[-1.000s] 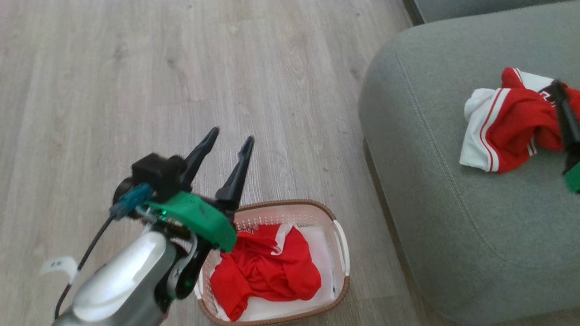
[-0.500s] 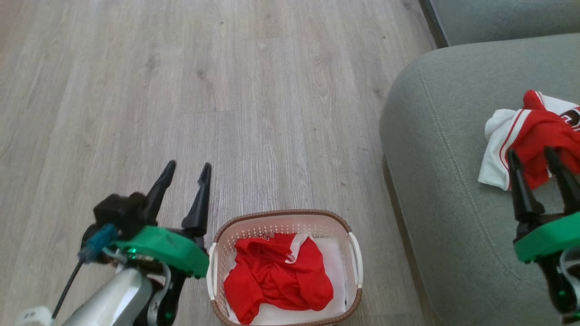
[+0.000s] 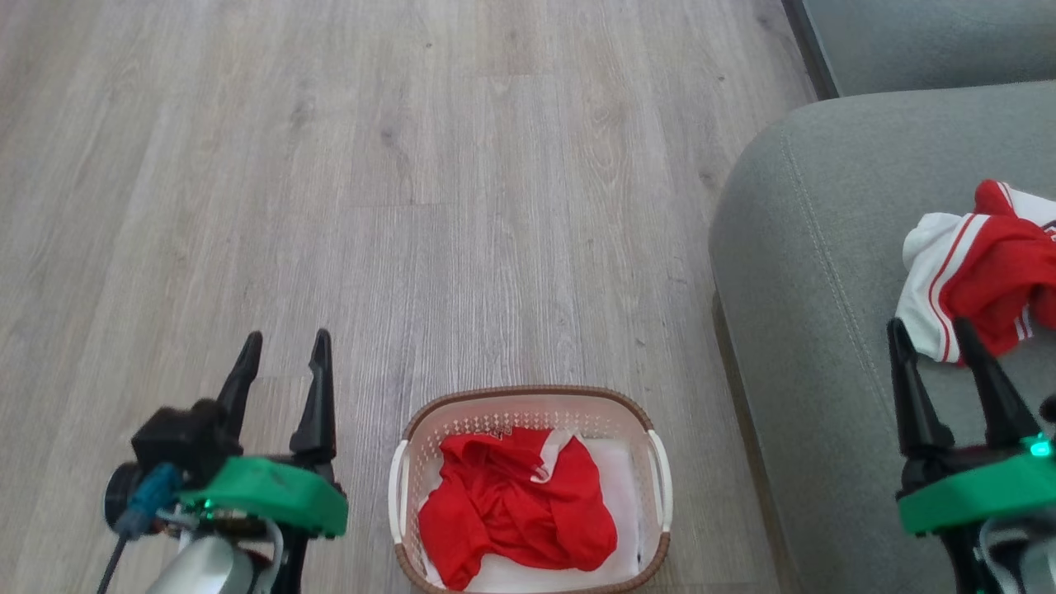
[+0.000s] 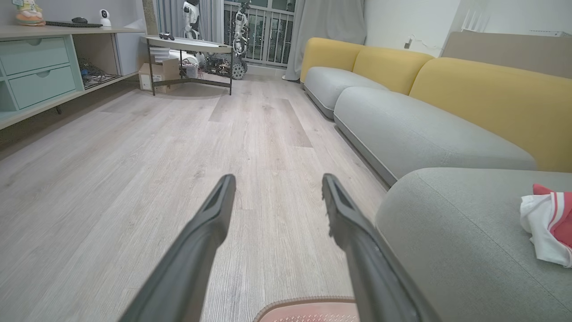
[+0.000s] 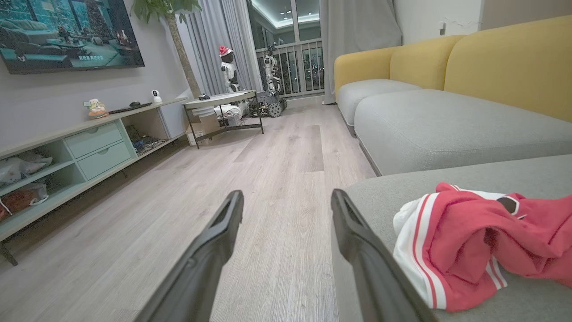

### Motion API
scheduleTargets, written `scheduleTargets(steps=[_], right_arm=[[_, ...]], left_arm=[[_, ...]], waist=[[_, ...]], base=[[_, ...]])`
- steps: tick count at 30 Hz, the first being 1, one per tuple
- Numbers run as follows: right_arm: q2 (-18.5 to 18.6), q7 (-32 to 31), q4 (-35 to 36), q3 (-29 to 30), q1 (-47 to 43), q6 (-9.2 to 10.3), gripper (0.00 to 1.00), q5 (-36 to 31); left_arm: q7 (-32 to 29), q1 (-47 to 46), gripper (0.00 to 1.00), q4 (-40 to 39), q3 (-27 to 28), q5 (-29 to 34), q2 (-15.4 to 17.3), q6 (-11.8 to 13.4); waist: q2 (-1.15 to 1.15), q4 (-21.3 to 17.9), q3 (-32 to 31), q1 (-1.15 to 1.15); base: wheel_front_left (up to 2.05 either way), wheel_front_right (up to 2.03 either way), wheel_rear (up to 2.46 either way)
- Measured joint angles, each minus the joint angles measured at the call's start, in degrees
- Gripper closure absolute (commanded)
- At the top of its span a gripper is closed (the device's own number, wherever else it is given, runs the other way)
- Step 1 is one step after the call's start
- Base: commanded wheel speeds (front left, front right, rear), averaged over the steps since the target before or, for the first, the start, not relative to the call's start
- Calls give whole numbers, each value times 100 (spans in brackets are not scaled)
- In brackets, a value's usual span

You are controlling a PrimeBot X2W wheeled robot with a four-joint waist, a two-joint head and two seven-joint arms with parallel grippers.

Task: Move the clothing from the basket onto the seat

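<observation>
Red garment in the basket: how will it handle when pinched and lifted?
Probably floppy: the red garment lies crumpled in folds, so it should drape and trail below a pinch. Likely light, thin cloth. The small basket might shift if fabric drags on its rim, and the white liner beneath could come up too.

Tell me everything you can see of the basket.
The basket is a small oval tub of cream perforated plastic with a brown woven-look rim and a white handle on each side. It stands upright on the wood floor, left of the seat and apart from it. Inside, one crumpled red garment lies on a white liner. The open left claw hangs beside it, not touching.
</observation>
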State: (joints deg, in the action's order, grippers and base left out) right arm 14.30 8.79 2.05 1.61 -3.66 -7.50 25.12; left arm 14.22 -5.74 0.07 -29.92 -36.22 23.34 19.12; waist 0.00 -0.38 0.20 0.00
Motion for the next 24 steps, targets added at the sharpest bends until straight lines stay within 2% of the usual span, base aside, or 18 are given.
scheduleTargets(steps=[8,24], right_arm=[[-185,334,-143,-165,-186,0,0,-1],[-187,391,-169,-417,-181,0,0,-2]], left_arm=[[0,302,0,10,417,467,-283,-157],[5,576,0,237,926,901,-764,-738]], waist=[[0,53,-2,0],[0,37,1,0]], base=[[0,0,0],[0,0,0]])
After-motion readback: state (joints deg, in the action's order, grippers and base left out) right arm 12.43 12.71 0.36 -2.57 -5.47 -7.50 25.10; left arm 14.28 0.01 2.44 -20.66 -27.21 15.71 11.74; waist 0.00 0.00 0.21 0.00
